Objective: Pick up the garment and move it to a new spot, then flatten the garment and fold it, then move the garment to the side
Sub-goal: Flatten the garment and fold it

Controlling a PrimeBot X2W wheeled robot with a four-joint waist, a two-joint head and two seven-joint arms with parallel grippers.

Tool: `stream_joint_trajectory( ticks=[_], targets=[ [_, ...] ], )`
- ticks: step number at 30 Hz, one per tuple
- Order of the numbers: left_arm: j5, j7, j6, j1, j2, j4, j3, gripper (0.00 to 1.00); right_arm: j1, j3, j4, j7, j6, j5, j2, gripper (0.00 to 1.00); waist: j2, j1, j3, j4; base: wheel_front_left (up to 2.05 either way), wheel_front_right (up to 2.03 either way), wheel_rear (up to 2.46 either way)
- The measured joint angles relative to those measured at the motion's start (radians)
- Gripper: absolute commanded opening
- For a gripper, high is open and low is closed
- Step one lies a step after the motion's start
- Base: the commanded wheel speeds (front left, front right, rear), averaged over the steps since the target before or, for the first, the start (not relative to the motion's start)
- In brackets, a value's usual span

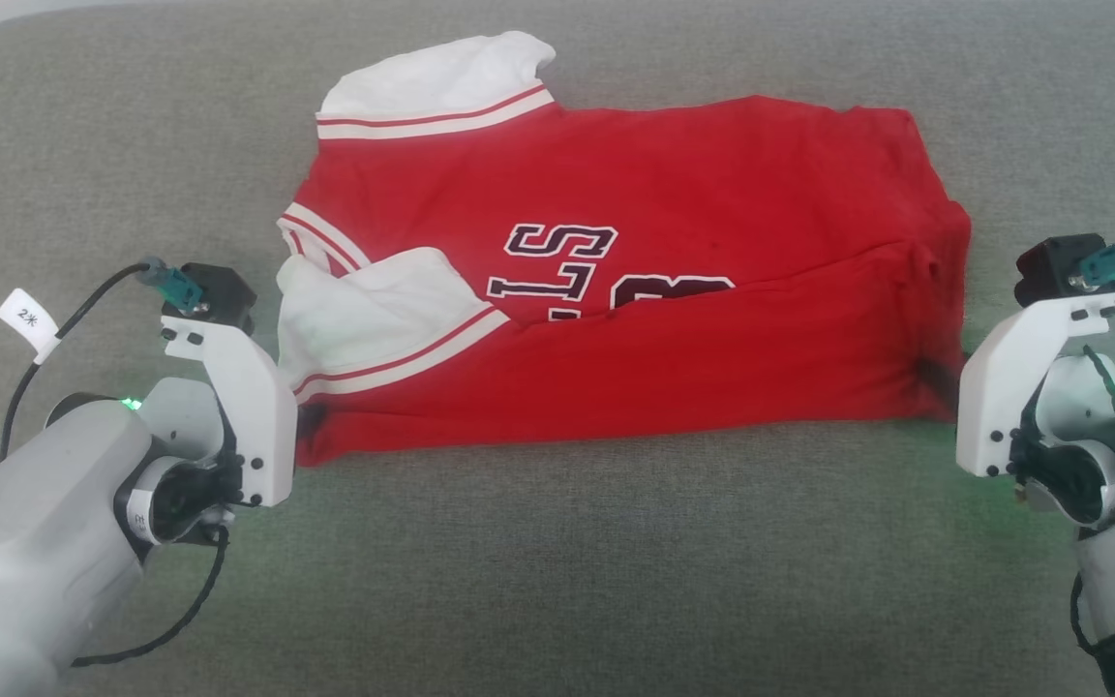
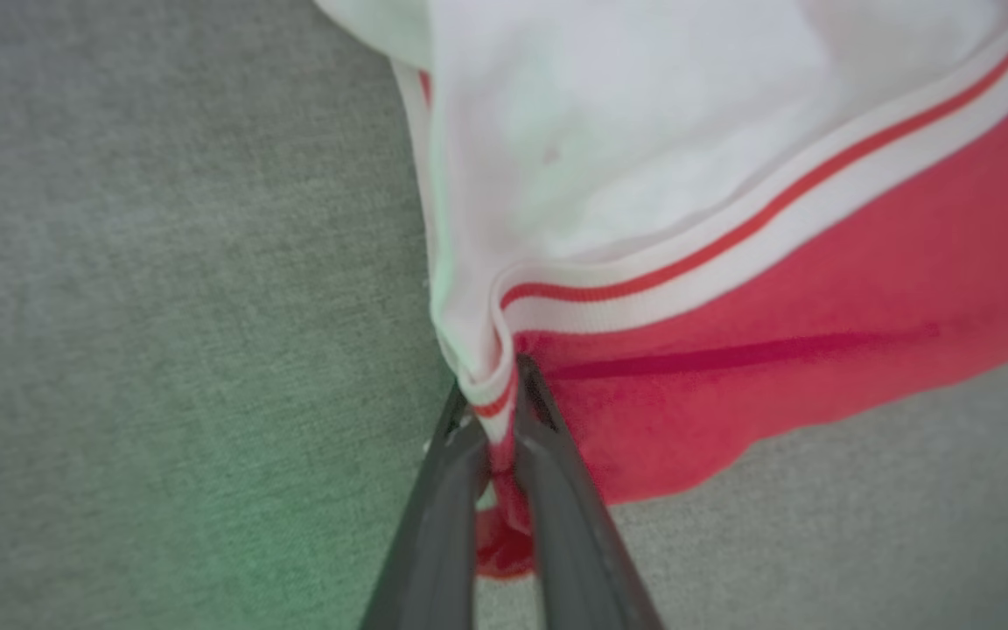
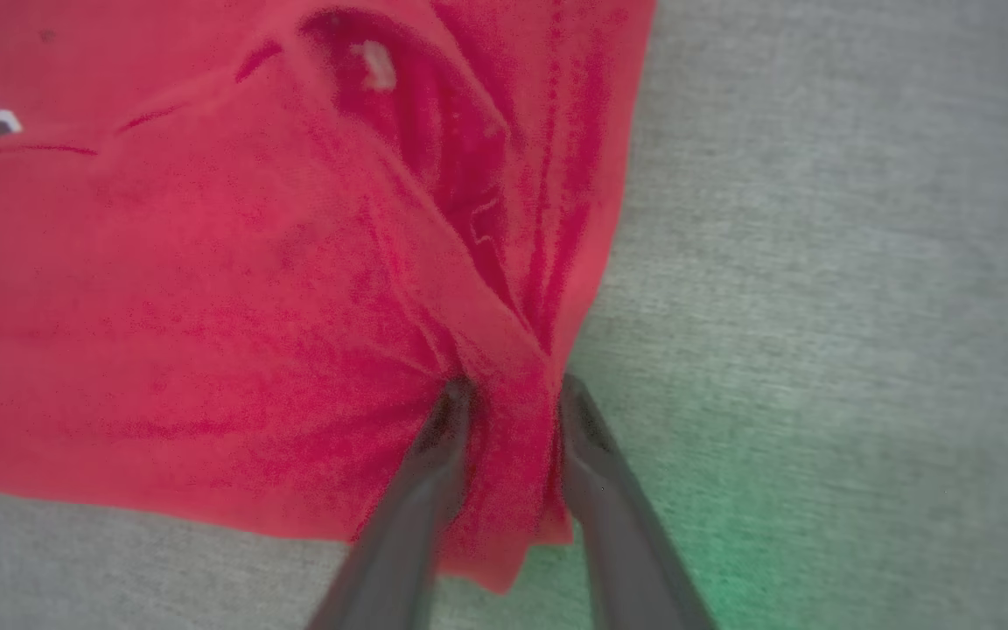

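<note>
Finding one: the red jersey T-shirt [image 1: 674,339] lies on the grey woven surface [image 1: 557,581], centred ahead of me and running left to right. Its near long edge is turned up and over the front, so the fold covers the lower part of the dark print [image 1: 557,261]. Both white sleeves [image 1: 374,300] sit at my left end, and the hem end is at my right.

Finding two: my left pincer [image 2: 495,385] is clenched on the near-left corner, where the striped trim [image 2: 731,254] of the sleeve meets the red cloth. A bunch of fabric is squeezed between the two dark fingers [image 2: 556,490].

Finding three: my right pincer [image 3: 513,389] grasps the near-right corner. A pleat of red cloth stands between its fingers [image 3: 416,490], and creases radiate from the pinch.

Both corners are low, close to the surface — the cloth between them is slack and lightly wrinkled.
</note>
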Motion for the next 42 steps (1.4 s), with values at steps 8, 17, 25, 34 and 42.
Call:
stream_joint_trajectory(
  ticks=[8,17,25,34,42],
  targets=[
    [-0.006,0.010,-0.011,-0.007,-0.005,0.016,0.000,0.00,-0.009,0.037,-0.014,0.045,0.000,0.050,-0.033,0.00,0.0000,0.0000,-0.016,0.003,0.00,0.00,0.00],
    [-0.026,0.062,0.058,0.035,0.073,-0.116,-0.001,0.00,0.109,0.020,-0.167,0.132,0.000,0.101,-0.103,0.00,-0.0001,0.0000,-0.057,0.001,0.00,0.00,0.00],
    [-0.027,0.080,0.188,0.129,0.202,-0.373,-0.004,0.00,0.308,-0.081,-0.387,0.219,0.001,0.092,-0.070,0.00,0.0000,0.0000,-0.070,0.003,0.00,0.00,0.00],
    [-0.065,0.039,0.221,0.218,0.200,-0.399,-0.011,0.00,0.395,-0.114,-0.405,0.198,0.000,0.056,0.014,0.00,0.0000,0.0000,-0.054,-0.010,0.00,0.00,0.00],
    [-0.072,0.020,0.186,0.215,0.162,-0.311,-0.001,1.00,0.342,-0.102,-0.304,0.143,0.000,0.048,0.045,1.00,0.0000,0.0000,-0.050,-0.020,0.00,0.00,0.00]
  ],
)
